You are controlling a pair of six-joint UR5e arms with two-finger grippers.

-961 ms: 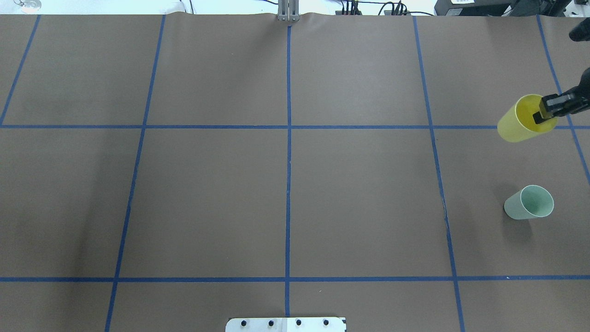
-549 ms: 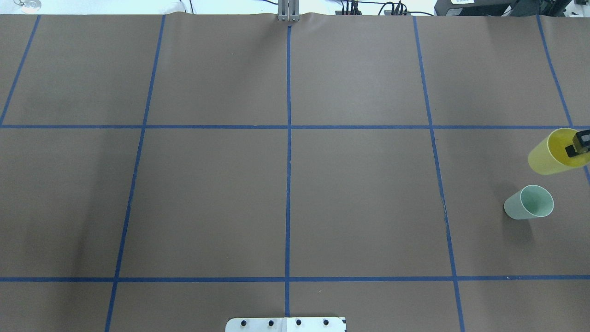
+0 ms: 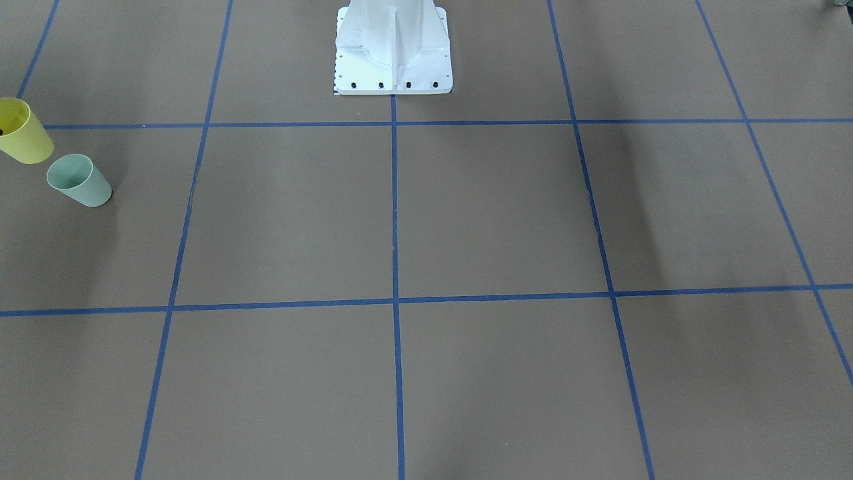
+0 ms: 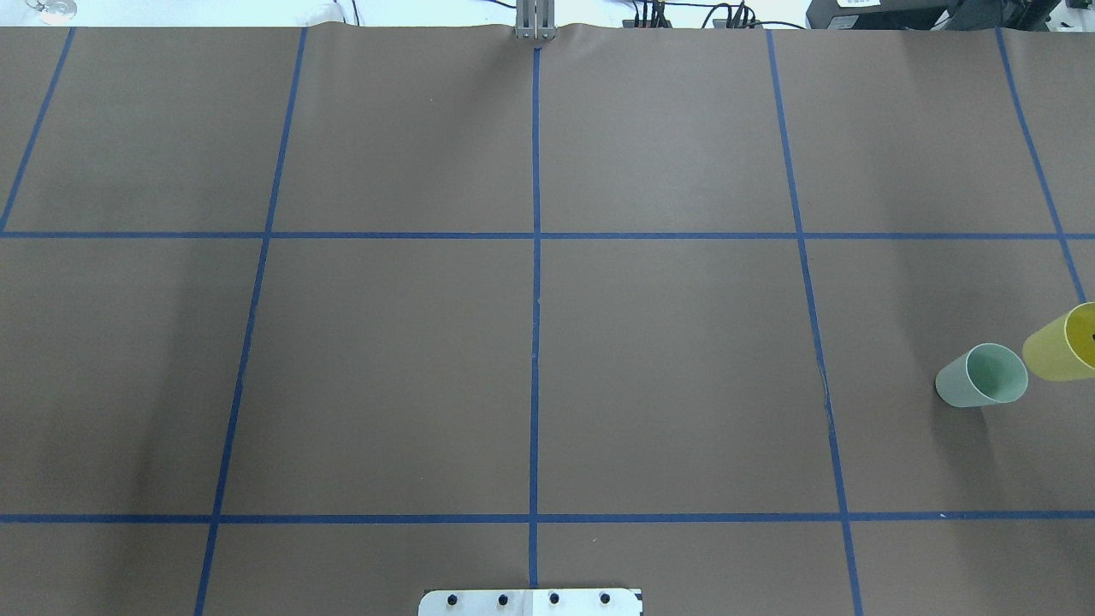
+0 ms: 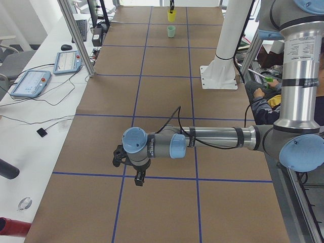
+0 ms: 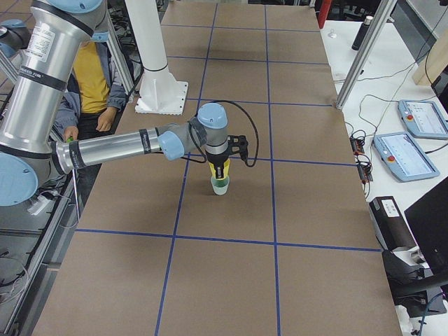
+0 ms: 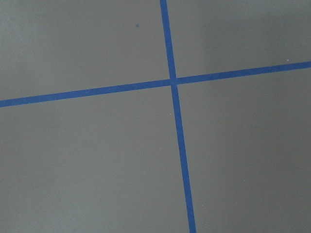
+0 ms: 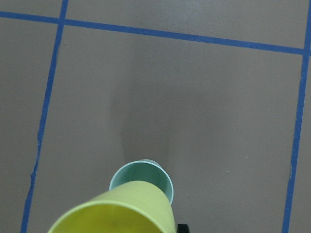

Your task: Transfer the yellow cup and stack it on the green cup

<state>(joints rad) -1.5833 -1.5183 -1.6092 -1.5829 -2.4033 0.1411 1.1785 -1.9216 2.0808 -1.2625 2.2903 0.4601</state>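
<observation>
The yellow cup [image 4: 1059,349] hangs upright at the overhead view's right edge, just right of the green cup [image 4: 982,376], which stands upright on the table. In the right wrist view the yellow cup [image 8: 116,213] is close to the camera, and the green cup's [image 8: 141,178] open mouth shows just beyond it. My right gripper [image 6: 218,166] is shut on the yellow cup's rim and holds it in the air above the green cup [image 6: 220,187]. My left gripper [image 5: 137,178] hovers high over the table far from the cups. I cannot tell if it is open.
Brown paper with a blue tape grid [image 4: 535,235] covers the table. The robot's white base [image 3: 393,50] stands at the table's near edge. A person sits beside the base [image 6: 87,77]. Tablets and cables [image 5: 30,81] lie off the table's far side.
My right gripper has carried the yellow cup towards the robot's side of the table, from beyond the blue cross line to just beside the green cup. The green cup has not moved.
</observation>
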